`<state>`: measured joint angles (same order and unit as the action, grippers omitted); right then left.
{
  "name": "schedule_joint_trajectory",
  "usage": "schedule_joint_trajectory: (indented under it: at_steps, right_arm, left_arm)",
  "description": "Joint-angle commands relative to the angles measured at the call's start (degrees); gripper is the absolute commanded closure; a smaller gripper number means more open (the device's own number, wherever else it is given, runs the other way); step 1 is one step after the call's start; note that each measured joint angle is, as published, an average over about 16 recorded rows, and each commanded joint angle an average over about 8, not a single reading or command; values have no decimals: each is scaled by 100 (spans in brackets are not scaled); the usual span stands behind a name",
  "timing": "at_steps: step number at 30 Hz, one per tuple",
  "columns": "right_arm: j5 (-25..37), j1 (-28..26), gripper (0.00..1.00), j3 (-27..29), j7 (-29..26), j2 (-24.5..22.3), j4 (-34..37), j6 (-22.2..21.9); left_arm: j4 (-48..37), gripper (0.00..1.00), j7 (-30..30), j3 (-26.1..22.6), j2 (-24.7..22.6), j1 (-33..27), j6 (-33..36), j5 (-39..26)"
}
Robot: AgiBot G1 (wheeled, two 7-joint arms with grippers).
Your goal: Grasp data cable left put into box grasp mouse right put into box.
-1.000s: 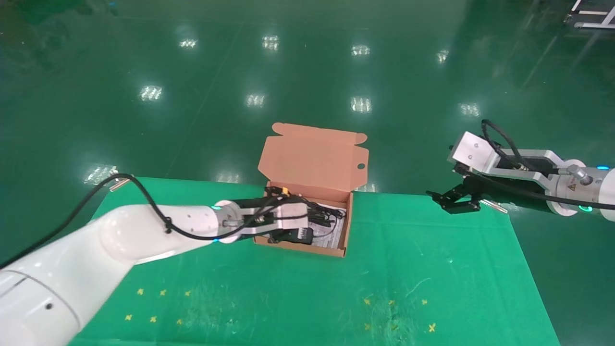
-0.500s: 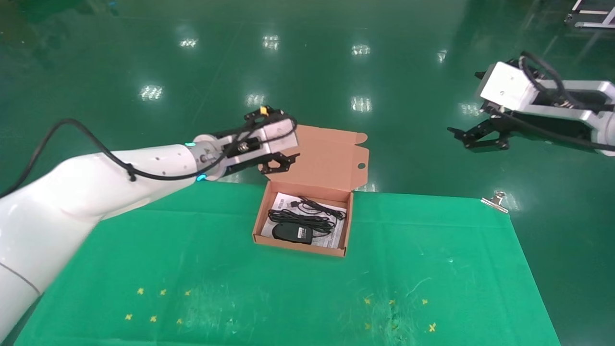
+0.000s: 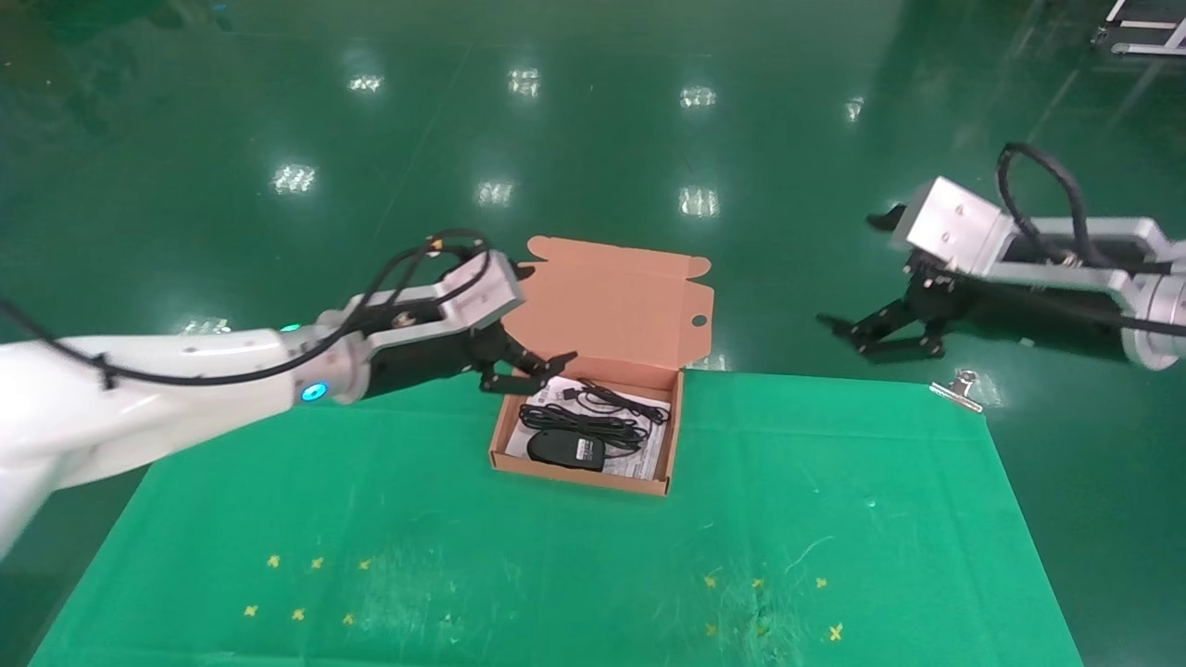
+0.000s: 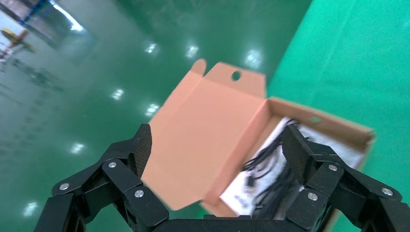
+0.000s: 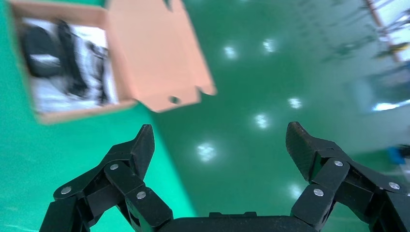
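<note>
The orange-brown box (image 3: 581,482) stands open at the back middle of the green cloth, its lid (image 3: 611,306) folded back. Inside, on the white sheet, lie the black mouse (image 3: 563,449) and a tangle of black cord, with the data cable (image 3: 602,400) toward the back. My left gripper (image 3: 530,372) is open and empty, high above the box's back left corner. In the left wrist view the gripper (image 4: 217,140) frames the lid (image 4: 208,130) and the cords (image 4: 270,169). My right gripper (image 3: 848,335) is open and empty, beyond the cloth's back right edge.
A metal binder clip (image 3: 959,387) holds the cloth's back right corner. Small yellow marks (image 3: 296,613) dot the cloth's front. The right wrist view shows its gripper (image 5: 220,133) over the glossy green floor, with the box (image 5: 72,112) to one side.
My left gripper was above the box, rose above the lid empty, and is now high above the box's back left corner. My right arm rose, then came partway down.
</note>
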<state>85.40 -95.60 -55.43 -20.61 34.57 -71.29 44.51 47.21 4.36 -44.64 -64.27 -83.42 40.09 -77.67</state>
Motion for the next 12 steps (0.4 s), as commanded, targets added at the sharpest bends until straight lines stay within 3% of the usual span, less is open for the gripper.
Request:
schedule_joint_trajectory:
  at_steps: [1, 12]
  right_arm:
    - [-172, 134, 0, 155, 39, 2, -9, 162]
    - [-1088, 850, 0, 985, 246, 11, -57, 1029]
  left_arm:
    - [113, 0, -65, 123, 125, 94, 195, 153]
    - [715, 0, -410, 777, 794, 593, 1237, 972]
